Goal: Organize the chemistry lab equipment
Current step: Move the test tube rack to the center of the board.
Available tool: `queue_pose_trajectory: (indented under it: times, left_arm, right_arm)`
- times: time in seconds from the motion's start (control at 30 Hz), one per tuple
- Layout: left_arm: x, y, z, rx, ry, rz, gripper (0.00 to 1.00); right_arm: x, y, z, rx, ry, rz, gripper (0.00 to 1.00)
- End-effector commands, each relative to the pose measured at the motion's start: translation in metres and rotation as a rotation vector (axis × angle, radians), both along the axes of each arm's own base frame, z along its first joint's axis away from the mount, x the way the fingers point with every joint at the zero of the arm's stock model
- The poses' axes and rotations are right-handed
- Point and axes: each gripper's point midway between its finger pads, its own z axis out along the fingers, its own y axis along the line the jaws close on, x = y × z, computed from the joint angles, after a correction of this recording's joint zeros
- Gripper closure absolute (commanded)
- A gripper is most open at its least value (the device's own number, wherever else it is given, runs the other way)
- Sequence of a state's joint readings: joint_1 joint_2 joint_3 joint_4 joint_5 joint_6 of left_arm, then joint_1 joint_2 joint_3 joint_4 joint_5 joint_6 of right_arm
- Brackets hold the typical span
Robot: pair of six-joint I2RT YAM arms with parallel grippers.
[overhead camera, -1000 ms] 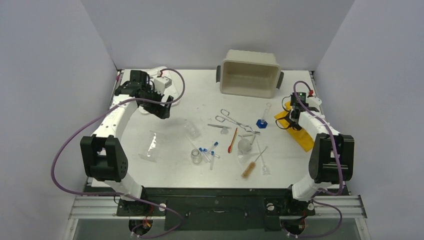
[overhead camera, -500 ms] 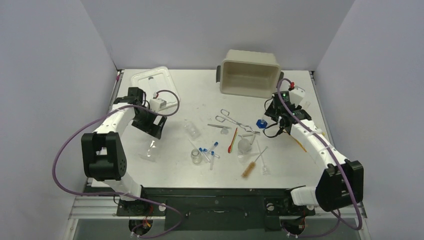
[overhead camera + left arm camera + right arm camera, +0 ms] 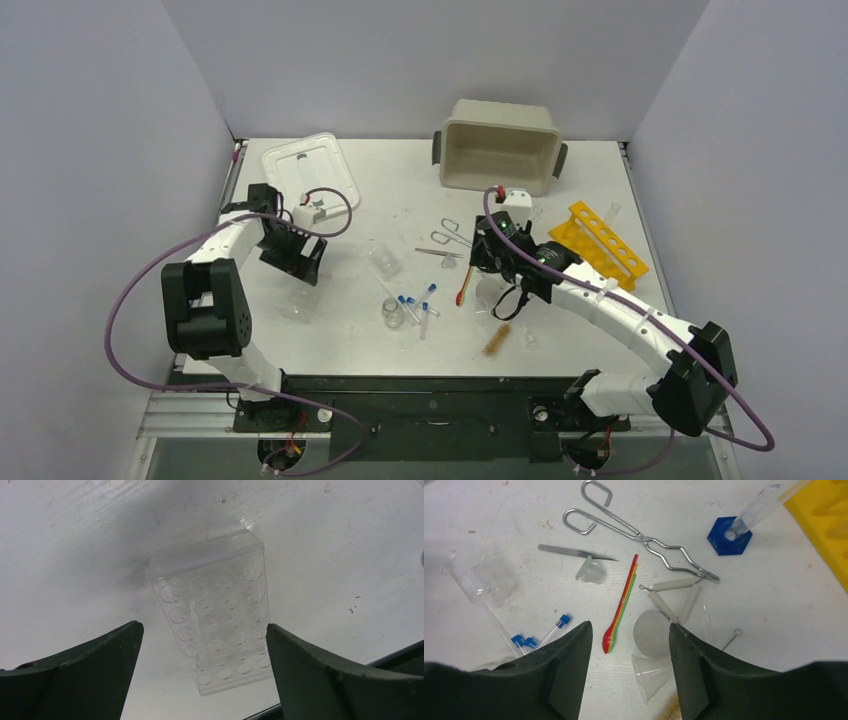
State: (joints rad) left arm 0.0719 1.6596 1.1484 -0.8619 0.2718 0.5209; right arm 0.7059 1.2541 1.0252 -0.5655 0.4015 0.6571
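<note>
A: Starting left: left end effector (image 3: 202, 626) spread wide, empty, hovering over clear well rack (image 3: 215, 630). Rack flat on counter (image 3: 75, 540), long axis running away from the camera, centred in the gap.
B: Noted. Middle cluster?
A: Leftmost, blue-capped tubes (image 3: 531, 640), then tweezers (image 3: 574, 552), tongs (image 3: 639, 537), green-and-red spatula (image 3: 623, 605), clear funnel (image 3: 651, 630). All loose on counter, nothing sorted yet.
B: And right end effector (image 3: 629, 625)?
A: Fingers apart, clamped on nothing, poised well above the spatula's bowl end. Spatula dead ahead in the gap, long axis pointing away and slightly right. Probably a close across its narrow width next.
B: Risk?
A: Funnel just beside the right finger, easy to bump.
B: Nearer arm?
A: Right, clearly. Further right, yellow rack (image 3: 605, 238); tub (image 3: 500, 150) at back.
</note>
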Motion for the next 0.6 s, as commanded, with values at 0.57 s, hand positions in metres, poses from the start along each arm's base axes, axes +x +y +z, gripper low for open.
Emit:
queue_pose_trajectory:
  times: [0.57]
  left_arm:
    - [-0.017,-0.049,-0.029,-0.127,0.034,-0.317,0.28]
  right_arm:
    - [-0.001,0.047,-0.023,0.001,0.054,0.135,0.51]
